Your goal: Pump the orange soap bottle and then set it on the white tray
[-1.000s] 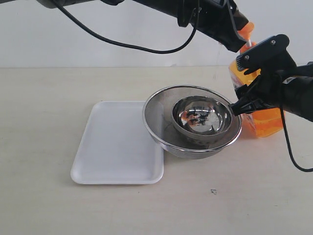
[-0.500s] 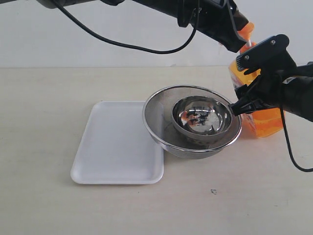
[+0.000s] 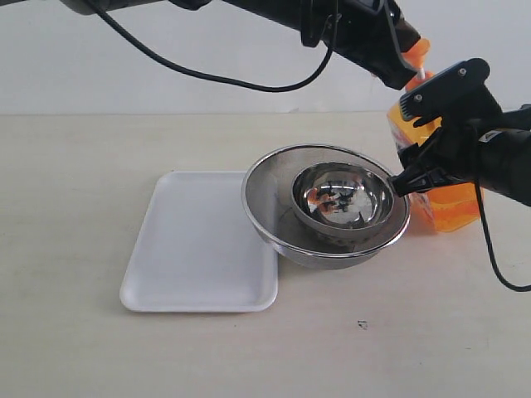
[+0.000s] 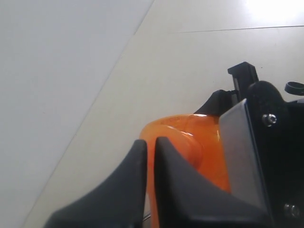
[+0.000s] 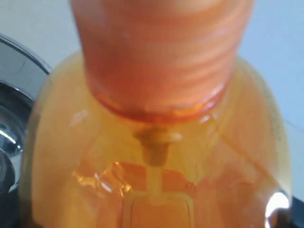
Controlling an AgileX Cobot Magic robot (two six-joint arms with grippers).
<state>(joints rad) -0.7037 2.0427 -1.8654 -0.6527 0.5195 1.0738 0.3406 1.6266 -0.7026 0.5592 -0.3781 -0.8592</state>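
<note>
Bottle (image 3: pixel 452 207) leans left near the far-right corner of the bench (image 3: pixel 83 207), body clamped by the right gripper (image 3: pixel 425 133), with the clenched left gripper (image 4: pixel 148 148) bearing on its pump head (image 4: pixel 190 142) from above along the tilted long axis; the tray (image 3: pixel 191 249) lies leftward, beyond the bowls (image 3: pixel 274 220).

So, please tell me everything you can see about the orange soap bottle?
The orange soap bottle is clear plastic holding orange liquid, with an orange pump head and ribbed orange collar. It is held tilted to the left, beside the steel bowls. The right gripper clasps its body; the shut left gripper is at the pump.
</note>
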